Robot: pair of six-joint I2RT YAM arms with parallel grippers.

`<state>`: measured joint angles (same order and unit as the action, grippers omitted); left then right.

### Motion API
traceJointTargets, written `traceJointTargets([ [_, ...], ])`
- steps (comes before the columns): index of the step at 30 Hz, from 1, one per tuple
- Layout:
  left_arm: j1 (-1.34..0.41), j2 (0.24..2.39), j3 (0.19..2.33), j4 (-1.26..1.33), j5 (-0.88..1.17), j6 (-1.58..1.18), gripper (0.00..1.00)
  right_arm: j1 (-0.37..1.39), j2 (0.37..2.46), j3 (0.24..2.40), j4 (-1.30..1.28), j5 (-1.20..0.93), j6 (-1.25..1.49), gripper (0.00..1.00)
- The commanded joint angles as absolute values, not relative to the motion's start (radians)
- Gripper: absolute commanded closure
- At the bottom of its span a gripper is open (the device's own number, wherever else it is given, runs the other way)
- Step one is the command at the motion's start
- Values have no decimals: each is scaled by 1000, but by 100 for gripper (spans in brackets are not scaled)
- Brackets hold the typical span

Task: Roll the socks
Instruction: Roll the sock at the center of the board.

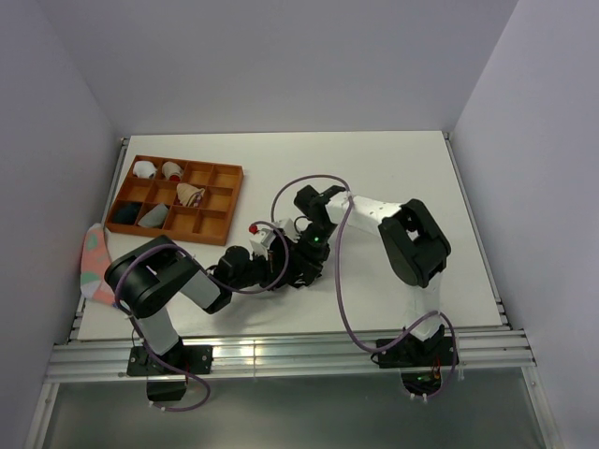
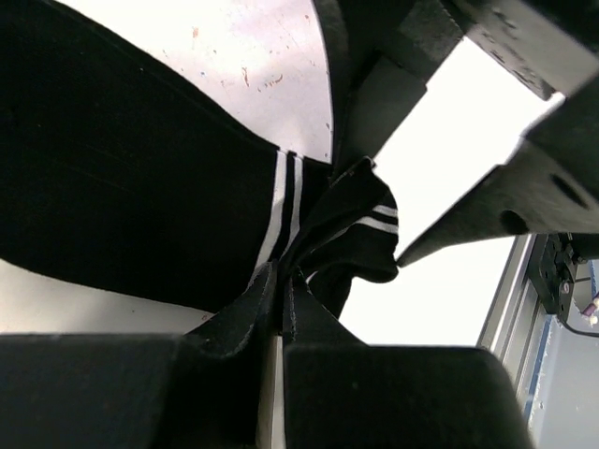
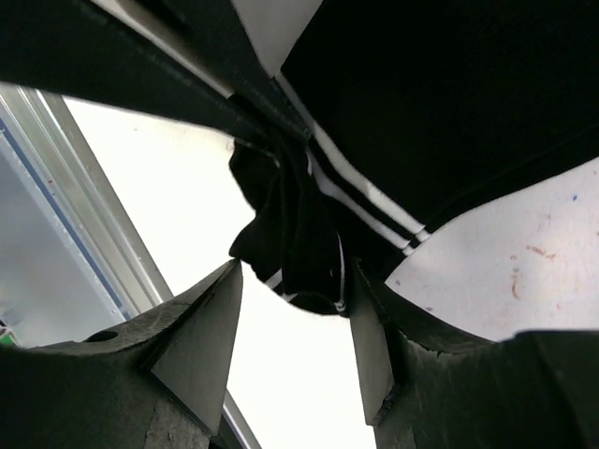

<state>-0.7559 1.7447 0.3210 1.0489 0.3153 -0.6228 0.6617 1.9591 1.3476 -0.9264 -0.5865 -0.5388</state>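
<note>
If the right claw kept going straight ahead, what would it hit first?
Probably the bunched cuff of the black sock, just ahead of the open right gripper. The left gripper pinching it lies beyond, though depth is unclear.

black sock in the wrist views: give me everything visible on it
The black sock looks like soft dark knit with two thin white stripes at its cuff. The body spreads wide over the white table; the cuff end is bunched into a fold. The left gripper has its jaws shut on that fold. The right gripper has jaws open either side of the bunch; contact unclear.
</note>
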Motion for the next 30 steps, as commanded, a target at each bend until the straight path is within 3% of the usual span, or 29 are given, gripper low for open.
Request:
traceJointTargets([
  [1,-753,1733,336,991,287,-617,95,686,1868,1336,-911,-615,-552,43],
  [19,-753,1753,348,1000,275,-666,96,759,1894,1330,-864,-600,-503,43],
  [30,-753,1727,345,1000,288,-680,96,755,1919,1333,-827,-552,-443,66],
])
